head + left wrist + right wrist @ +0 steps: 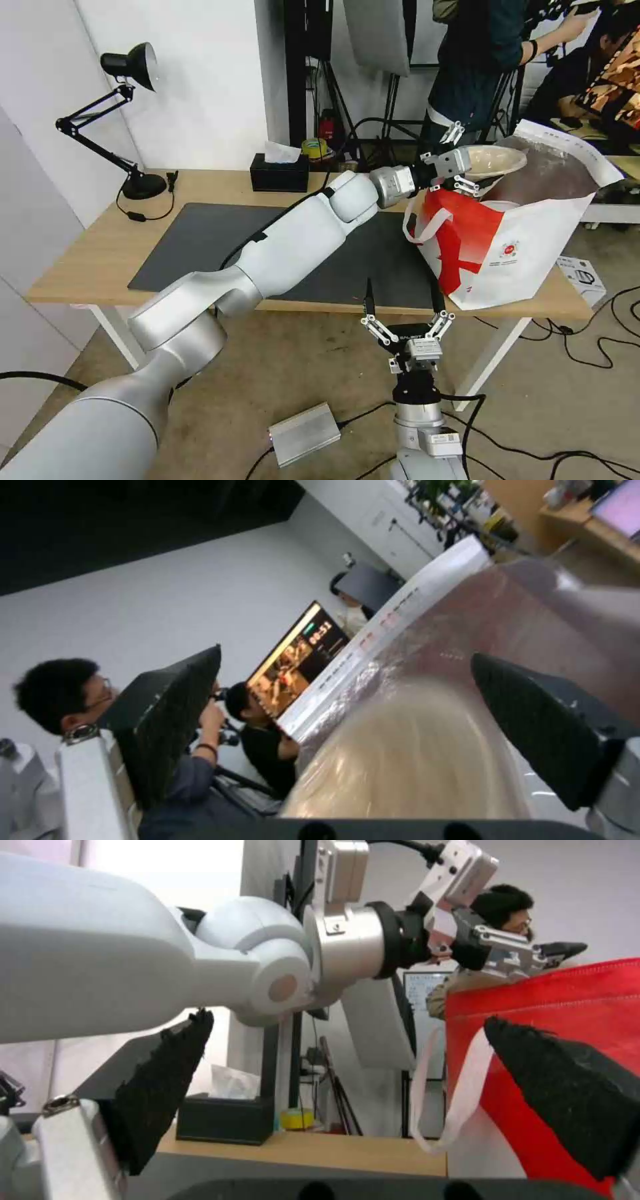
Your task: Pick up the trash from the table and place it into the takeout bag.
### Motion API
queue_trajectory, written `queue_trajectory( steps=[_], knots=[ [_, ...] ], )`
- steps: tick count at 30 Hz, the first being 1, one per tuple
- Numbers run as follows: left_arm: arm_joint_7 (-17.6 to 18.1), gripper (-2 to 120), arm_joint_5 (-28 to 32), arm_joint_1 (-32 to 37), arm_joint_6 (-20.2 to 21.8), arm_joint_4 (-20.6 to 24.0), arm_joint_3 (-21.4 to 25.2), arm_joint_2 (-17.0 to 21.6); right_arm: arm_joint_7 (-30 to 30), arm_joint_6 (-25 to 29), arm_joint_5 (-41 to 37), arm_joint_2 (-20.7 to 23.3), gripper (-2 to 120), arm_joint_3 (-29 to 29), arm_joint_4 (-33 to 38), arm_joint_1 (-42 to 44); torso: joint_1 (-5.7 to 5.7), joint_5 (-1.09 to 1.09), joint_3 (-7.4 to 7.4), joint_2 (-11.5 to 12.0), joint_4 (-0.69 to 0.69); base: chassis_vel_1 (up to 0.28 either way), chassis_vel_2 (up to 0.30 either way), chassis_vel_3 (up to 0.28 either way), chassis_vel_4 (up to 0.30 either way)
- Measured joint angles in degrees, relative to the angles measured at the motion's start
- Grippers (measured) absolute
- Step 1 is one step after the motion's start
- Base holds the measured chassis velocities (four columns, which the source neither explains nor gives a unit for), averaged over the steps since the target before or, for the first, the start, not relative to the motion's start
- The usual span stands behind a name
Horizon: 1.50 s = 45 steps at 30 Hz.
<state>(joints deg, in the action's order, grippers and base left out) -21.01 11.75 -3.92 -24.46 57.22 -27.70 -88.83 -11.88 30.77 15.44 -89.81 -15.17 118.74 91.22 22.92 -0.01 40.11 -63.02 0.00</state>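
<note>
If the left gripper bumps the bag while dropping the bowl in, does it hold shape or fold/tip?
Likely gives: the bag looks like soft fabric, its rim sagging unevenly. Probably won't slide far; it sits broad on the table. The left gripper has let go of the pulp bowl at its mouth; a rim bump may fold it inward.

The right gripper, hanging low before the near table edge, is carrying a dark band with white lettering that appears to read "GALBOT". In the left wrist view a far screen is showing pale digits, roughly "00:51". The takeout bag is showing a small red round logo with fine print beneath it, and a row of red marks along its white top rim; all too small to read.
</note>
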Motion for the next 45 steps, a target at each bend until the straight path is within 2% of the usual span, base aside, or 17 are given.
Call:
queue_trajectory(
  steps=[17,25,29,32,34,38,40,42,45],
  knots=[
    [-0.95,100,7.36,-0.73,-0.92,0.47,0.3,-0.13,0.02,-0.08,0.4,-0.05,100,-0.14,0.12,0.06,0.0,0.03,0.0,-0.01,0.0,0.0,0.0,0.0,0.0],
    [-0.32,100,7.8,0.03,-1.6,1.17,1.08,-0.1,0.02,-0.09,0.48,-0.03,100,-0.27,0.3,0.18,0.0,0.07,0.0,-0.01,0.0,0.0,0.0,0.0,0.0],
    [1.76,100,7.66,0.51,-1.9,2.06,2.52,0.36,0.04,-0.11,0.5,0.12,100,-0.36,0.35,0.25,0.0,0.08,0.0,-0.01,-0.01,0.0,0.0,0.0,0.0],
    [5.81,100,7.31,1.72,-2.64,3.18,4.93,1.27,0.06,-0.12,0.5,0.5,100,-0.89,0.16,-0.25,0.0,0.06,0.0,-0.01,-0.02,0.0,0.0,0.0,0.0],
    [6.49,100,7.3,2.06,-2.71,3.48,5.34,1.48,0.06,-0.12,0.48,0.54,100,-0.98,0.13,-0.35,0.0,0.05,0.0,-0.01,-0.01,0.0,0.0,0.0,0.0],
    [12.09,100,7.3,6.24,-2.89,7.45,9.72,3.65,0.08,-0.22,0.2,1.23,100,-1.74,0.02,-1.44,0.0,0.01,0.0,-0.01,0.0,0.0,0.0,0.0,0.0],
    [13.13,100,7.29,7.16,-2.88,8.24,10.49,4.01,0.09,-0.25,0.15,1.37,100,-1.83,-0.04,-1.56,0.0,0.0,0.0,-0.01,0.0,0.0,0.0,0.0,0.0],
    [16.19,100,6.78,11.1,-2.76,11.55,14.42,4.97,0.1,-0.28,-0.08,1.89,100,-2.2,-0.56,-1.98,0.0,0.0,0.0,-0.01,0.0,0.0,0.0,0.0,0.0],
    [17.59,100,6.35,13.56,-2.35,13.66,16.89,5.34,0.1,-0.28,-0.18,2.15,100,-2.46,-0.99,-2.3,0.0,-0.01,0.0,-0.01,0.01,0.0,0.0,0.0,0.0]
  ],
)
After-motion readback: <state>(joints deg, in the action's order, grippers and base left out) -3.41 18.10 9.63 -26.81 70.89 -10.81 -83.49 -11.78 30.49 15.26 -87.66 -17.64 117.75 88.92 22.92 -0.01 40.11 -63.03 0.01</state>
